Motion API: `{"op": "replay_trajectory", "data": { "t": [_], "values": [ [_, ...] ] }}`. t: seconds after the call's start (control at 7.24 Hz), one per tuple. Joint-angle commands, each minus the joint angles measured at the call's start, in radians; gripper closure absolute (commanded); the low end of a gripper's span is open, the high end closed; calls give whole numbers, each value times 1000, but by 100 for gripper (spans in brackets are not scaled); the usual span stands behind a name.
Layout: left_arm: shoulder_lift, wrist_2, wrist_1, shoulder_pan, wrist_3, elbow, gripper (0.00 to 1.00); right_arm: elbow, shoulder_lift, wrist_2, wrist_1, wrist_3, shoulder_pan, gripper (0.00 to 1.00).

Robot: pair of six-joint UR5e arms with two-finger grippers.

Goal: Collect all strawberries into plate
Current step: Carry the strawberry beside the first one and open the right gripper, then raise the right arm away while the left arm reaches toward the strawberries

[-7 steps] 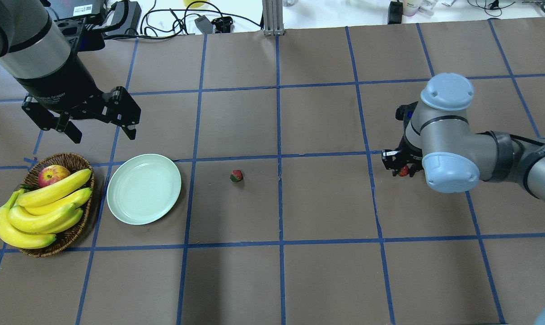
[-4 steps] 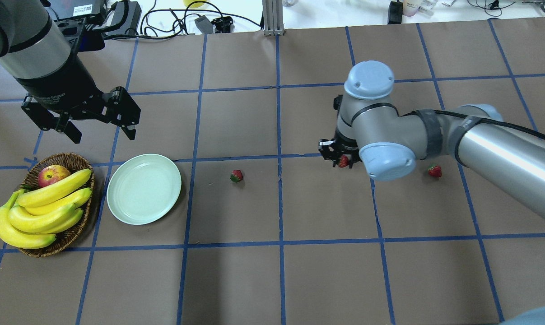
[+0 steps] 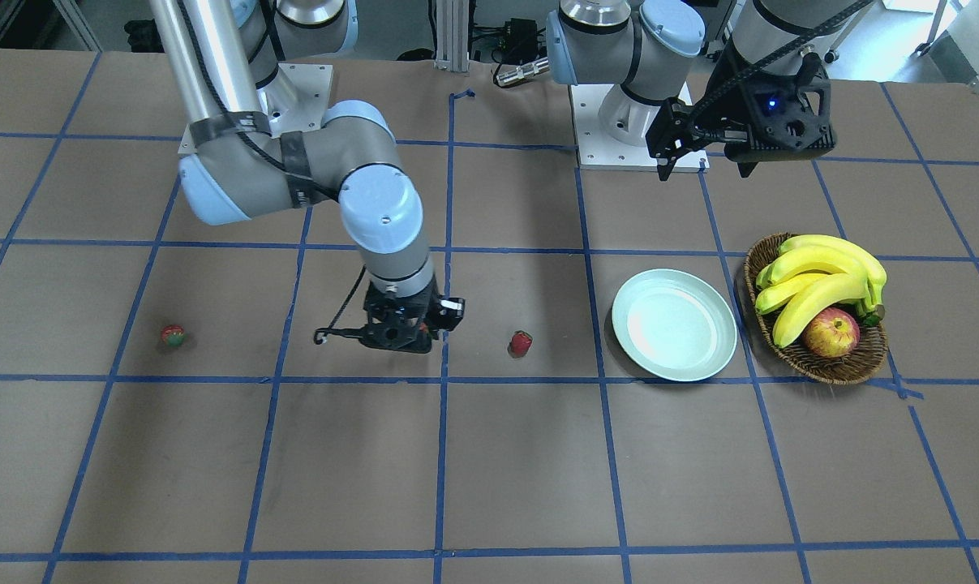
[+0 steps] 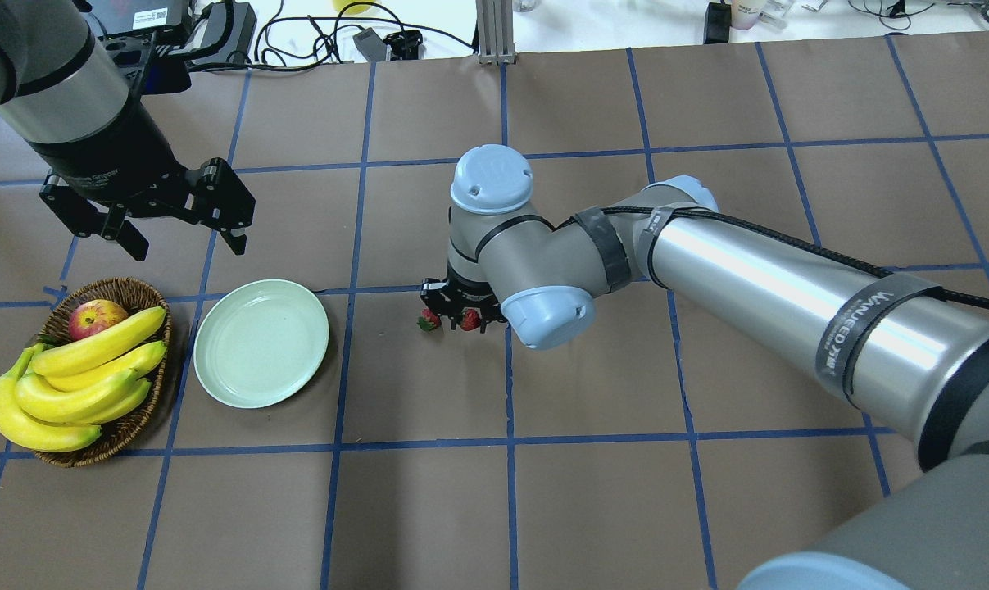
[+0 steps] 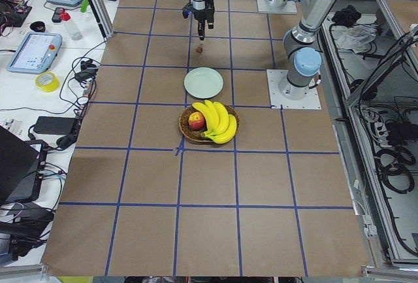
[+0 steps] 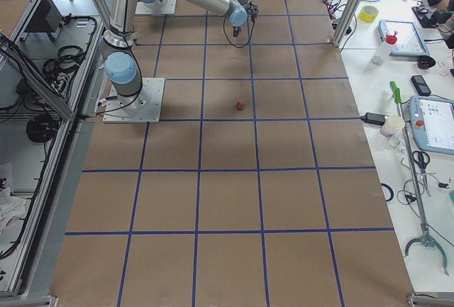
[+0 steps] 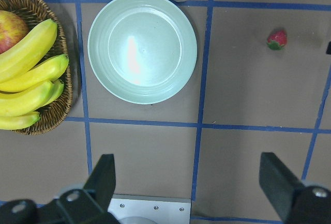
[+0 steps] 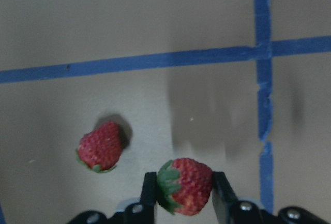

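Observation:
My right gripper (image 8: 183, 183) is shut on a strawberry (image 8: 187, 181), red with a green cap, held just above the table. A second strawberry (image 8: 101, 147) lies on the brown paper close beside it, apart from the fingers; in the overhead view it (image 4: 428, 319) sits just left of the right gripper (image 4: 460, 316). A third strawberry (image 3: 173, 335) lies far off on the robot's right side. The pale green plate (image 4: 261, 342) is bare, left of the middle strawberry. My left gripper (image 4: 189, 244) hangs open and high behind the plate (image 7: 142, 48).
A brown wicker basket (image 4: 119, 286) with bananas (image 4: 76, 385) and an apple (image 4: 97, 318) stands right beside the plate at the table's left end. My right arm (image 4: 756, 279) stretches across the table's right half. Cables and boxes lie along the far edge.
My right arm has swept left across the table with the strawberry in its gripper, from the right side to just beside the middle strawberry. The left arm has not moved.

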State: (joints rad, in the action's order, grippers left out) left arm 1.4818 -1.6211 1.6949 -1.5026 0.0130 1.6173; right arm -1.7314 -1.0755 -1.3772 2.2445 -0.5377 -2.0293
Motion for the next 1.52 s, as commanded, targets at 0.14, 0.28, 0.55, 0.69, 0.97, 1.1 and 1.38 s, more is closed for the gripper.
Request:
{"op": "replay_trajectory", "data": {
  "t": [0.14,0.28,0.55,0.69,0.97,1.1,1.38],
  "values": [
    [0,1,-6,-1,1,9,0,6,3,20,-6,-5,-25,50],
    [0,1,-6,-1,1,9,0,4,2,17,-8,-4,-25,19],
    [0,1,-9,-1,1,9,0,18,-35,15,-14,5,-23,0],
    [0,0,-9,-1,-1,9,0,27,-88,-26,-64,37,-10,0],
    [0,0,-8,-1,1,9,0,109,-213,-77,-301,122,64,0],
    [0,0,-9,-1,1,10,0,174,-239,-79,-406,174,119,0],
    [-1,0,-9,-1,1,16,0,304,-286,-132,-582,238,211,0]
  ]
}}
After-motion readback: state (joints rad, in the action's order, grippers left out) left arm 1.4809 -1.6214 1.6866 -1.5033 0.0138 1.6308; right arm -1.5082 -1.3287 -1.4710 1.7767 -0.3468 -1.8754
